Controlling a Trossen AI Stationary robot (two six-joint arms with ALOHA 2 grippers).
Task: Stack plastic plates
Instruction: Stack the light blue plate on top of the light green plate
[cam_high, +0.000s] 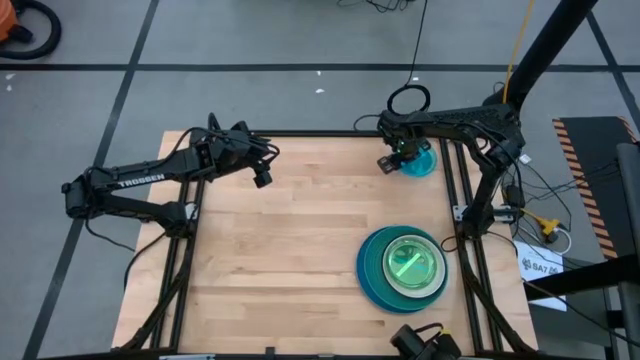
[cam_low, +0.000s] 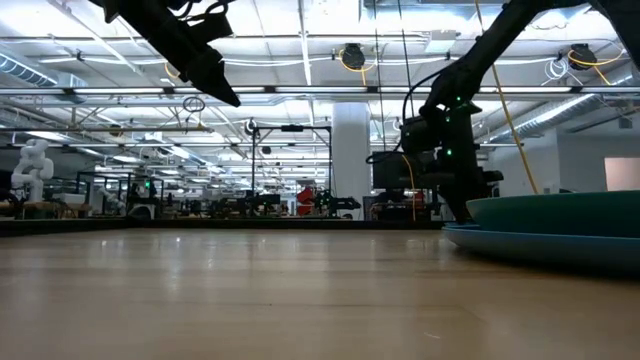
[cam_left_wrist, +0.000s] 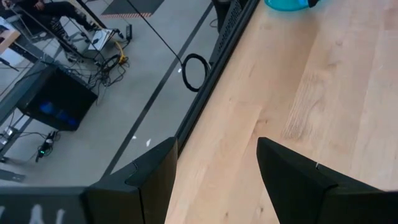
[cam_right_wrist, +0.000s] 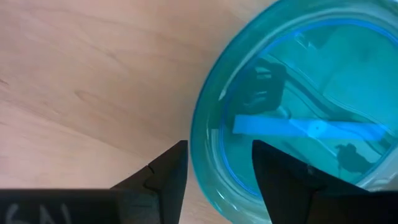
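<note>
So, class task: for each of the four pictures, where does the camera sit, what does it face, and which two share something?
High: overhead, facing down on the table, both arms, the plate stack.
Low: table height, facing the room; arms hang in from above.
Left wrist: over the table's edge, left gripper open.
Right wrist: right gripper open at the cyan plate.
Shared: high and right wrist both show the cyan plate.

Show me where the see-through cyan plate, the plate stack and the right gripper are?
translucent cyan plate (cam_right_wrist: 298, 124): right wrist view, on its inner floor.
stack of plates (cam_high: 372, 270): high view, on the large bottom plate's left rim.
right gripper (cam_right_wrist: 219, 165): right wrist view, between its open fingertips, at the cyan plate's rim.
</note>
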